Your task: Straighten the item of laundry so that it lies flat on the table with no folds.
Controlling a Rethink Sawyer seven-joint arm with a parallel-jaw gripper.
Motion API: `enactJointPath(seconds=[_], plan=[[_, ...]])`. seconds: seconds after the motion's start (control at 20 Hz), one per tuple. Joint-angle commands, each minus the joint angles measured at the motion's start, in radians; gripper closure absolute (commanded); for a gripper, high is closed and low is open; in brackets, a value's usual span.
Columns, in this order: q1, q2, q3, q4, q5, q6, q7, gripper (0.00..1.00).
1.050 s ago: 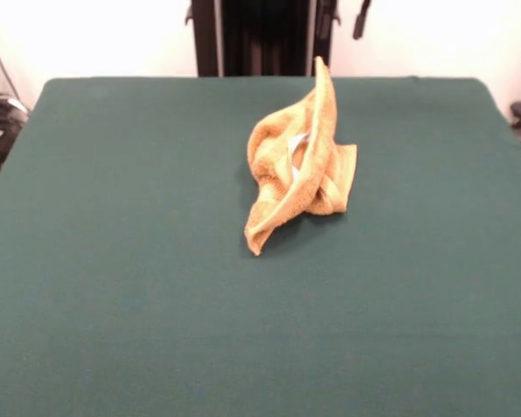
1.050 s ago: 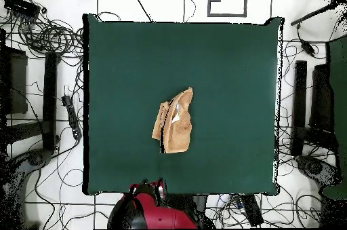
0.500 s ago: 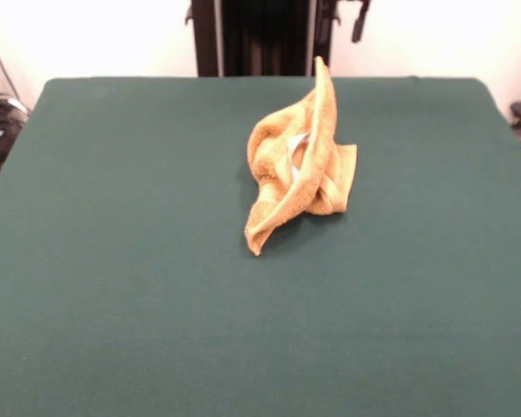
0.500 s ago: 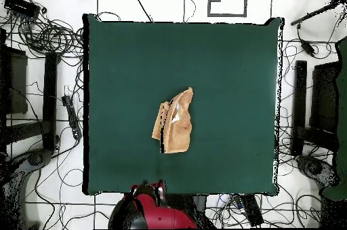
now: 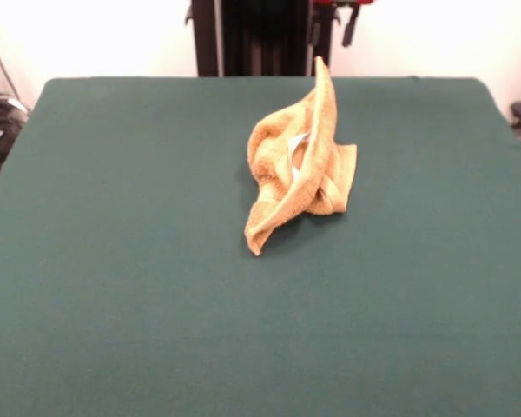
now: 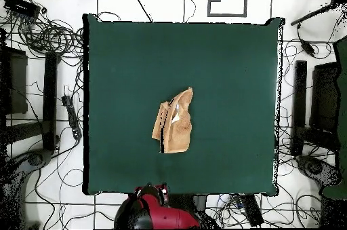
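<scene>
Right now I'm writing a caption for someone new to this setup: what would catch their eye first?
The golden-yellow towel, crumpled into a twisted heap with one corner poking up, sits near the middle of the dark green table. A bit of white shows in its folds. The robot's red arm waits at the table's edge, and its gripper barely shows at the top of the front view.

The towel (image 5: 300,169) lies crumpled near the middle of the tabletop (image 5: 113,287), toward its far edge, one corner peaked upward
</scene>
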Motion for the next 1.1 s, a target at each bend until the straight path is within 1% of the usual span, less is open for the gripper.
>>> enactJointPath(seconds=[0.05,0.2,0.3,0.4,0.5,0.65,0.85,0.95,1.1], plan=[[-0.010,-0.092,0.071,0.012,0.024,0.125,0.191,0.00],[-0.013,-0.166,0.067,0.016,0.024,0.208,0.168,0.00],[-0.005,-0.187,0.061,0.021,0.026,0.208,0.175,0.00],[0.024,-0.196,0.031,0.006,0.033,0.219,0.179,0.00],[0.049,-0.180,0.011,-0.024,0.042,0.220,0.184,0.00],[0.069,-0.126,0.003,-0.075,0.064,0.207,0.201,0.00],[0.065,-0.071,0.003,-0.147,0.080,0.230,0.194,0.00],[0.071,-0.057,-0.012,-0.171,0.083,0.240,0.188,0.00],[0.057,-0.044,-0.006,-0.185,0.082,0.242,0.183,0.00]])
